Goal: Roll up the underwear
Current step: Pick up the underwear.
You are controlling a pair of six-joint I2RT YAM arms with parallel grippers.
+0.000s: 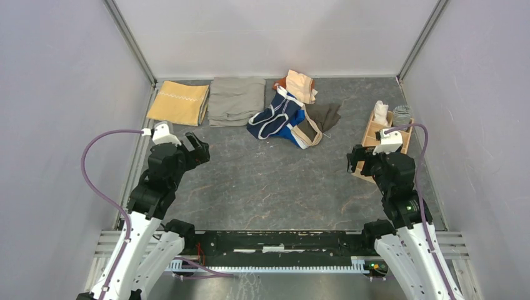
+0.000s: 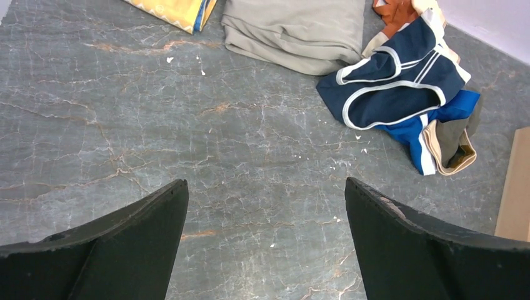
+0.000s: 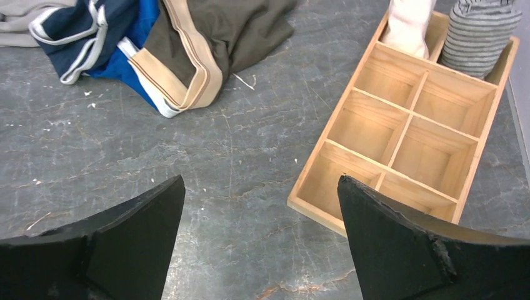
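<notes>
At twelve o'clock on the table (image 1: 262,181), the underwear (image 1: 290,115) lies heaped; left jaws at nine and right jaws at three stand spread, empty.

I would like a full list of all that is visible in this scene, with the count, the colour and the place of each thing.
table: 1, grey marbled, under everything
yellow cloth: 1, mustard, folded, far left
khaki cloth: 1, grey-khaki, folded, right of the yellow cloth
underwear: one heap, far centre; navy with white trim, bright blue, dark grey-brown with tan waistband, peach; exact count unclear
wooden tray: 1, light wood, compartments, far right
white roll: 1, farthest tray row
striped roll: 1, grey, beside the white roll
left hand: 1, black, open, empty
right hand: 1, black, open, empty, near the wooden tray
</notes>
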